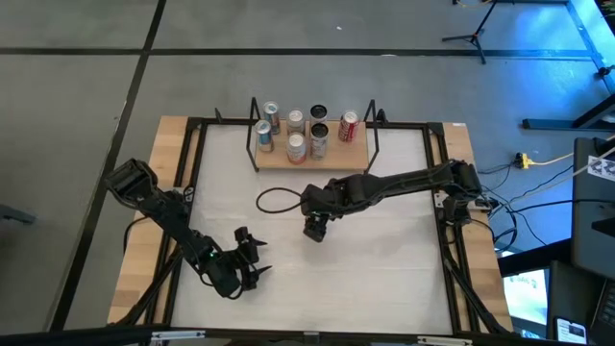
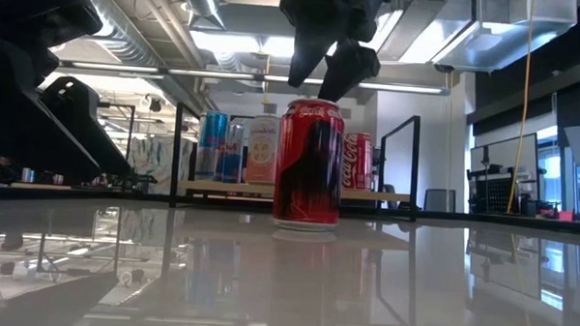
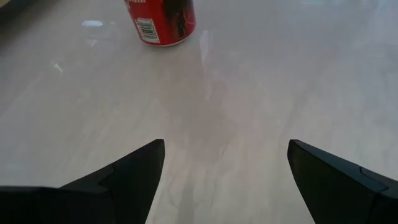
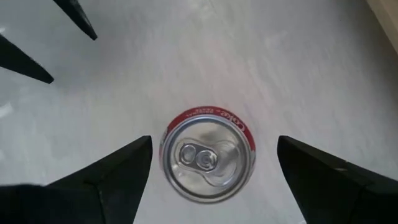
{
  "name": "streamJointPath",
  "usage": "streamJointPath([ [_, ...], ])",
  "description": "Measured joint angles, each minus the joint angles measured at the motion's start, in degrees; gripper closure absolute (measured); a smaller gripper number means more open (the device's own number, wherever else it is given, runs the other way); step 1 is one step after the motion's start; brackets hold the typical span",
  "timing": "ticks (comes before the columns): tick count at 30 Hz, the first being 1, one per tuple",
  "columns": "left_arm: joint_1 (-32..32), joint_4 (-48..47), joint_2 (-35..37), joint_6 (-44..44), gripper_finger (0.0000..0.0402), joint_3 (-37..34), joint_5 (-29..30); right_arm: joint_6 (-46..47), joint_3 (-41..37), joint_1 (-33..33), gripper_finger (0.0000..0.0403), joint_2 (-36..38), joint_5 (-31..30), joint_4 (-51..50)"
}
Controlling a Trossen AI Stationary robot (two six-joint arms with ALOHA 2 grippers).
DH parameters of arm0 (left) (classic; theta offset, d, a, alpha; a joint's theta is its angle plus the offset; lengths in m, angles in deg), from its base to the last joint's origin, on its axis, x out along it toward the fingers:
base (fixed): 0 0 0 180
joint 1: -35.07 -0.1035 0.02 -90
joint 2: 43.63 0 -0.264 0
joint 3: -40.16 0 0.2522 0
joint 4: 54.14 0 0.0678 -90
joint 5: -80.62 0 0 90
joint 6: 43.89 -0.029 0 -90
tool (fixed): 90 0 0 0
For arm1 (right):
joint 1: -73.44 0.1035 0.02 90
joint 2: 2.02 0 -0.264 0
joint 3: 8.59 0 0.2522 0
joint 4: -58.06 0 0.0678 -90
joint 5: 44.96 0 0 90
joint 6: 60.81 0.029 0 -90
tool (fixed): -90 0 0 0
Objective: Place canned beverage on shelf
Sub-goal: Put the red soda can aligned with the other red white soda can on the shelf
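Red cola can (image 2: 307, 164), aluminium with a silver top and pull tab, stands upright on the pale glossy worktop (image 1: 384, 269), near its middle and well short of the shelf. The right pincer (image 4: 210, 171) hangs directly above the can, its two dark fingers spread wide to either side of the lid and touching nothing. In the low view that pincer sits just over the can's rim.

The left pincer (image 3: 225, 163) waits low at the near left part of the worktop, fingers spread, with the can some way ahead of it.

The shelf (image 1: 309, 154), a low light-wood board in a thin black metal frame, lies at the far edge and carries several upright cans, among them a second red cola can (image 1: 348, 126) at its right end and a blue-and-silver can (image 2: 211, 146).

The worktop is smooth and reflective, mirroring the cans. A black cable loop (image 1: 277, 200) sticks out from the right arm's wrist above it. Beyond is grey concrete floor (image 1: 77, 96); ceiling ducts and strip lights show behind.
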Motion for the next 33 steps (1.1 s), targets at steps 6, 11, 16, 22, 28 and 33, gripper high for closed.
streamJointPath([
  [6,0.0,0.0,0.0,0.0,0.0072,0.0,0.0,-0.6,0.0,0.0,0.0063,-0.6,0.3,0.3],
  [11,0.0,0.0,0.0,0.0,0.0072,0.0,0.0,-0.7,0.0,0.0,0.0063,-2.4,1.5,0.8],
  [16,0.0,-0.2,0.0,0.0,0.0072,0.0,0.0,-0.7,0.0,0.0,0.0063,-4.3,3.9,1.0],
  [22,0.0,-0.2,0.0,0.0,0.0072,0.0,0.0,-0.7,0.0,0.0,0.0063,-5.7,4.0,0.5],
  [28,0.0,-0.2,0.0,0.0,0.0072,0.0,0.0,-0.6,0.0,0.0,0.0089,-5.7,4.0,0.4],
  [33,0.0,-0.2,0.0,0.0,0.0072,0.0,0.0,-0.9,0.1,0.0,0.0114,-5.7,4.3,0.5],
])
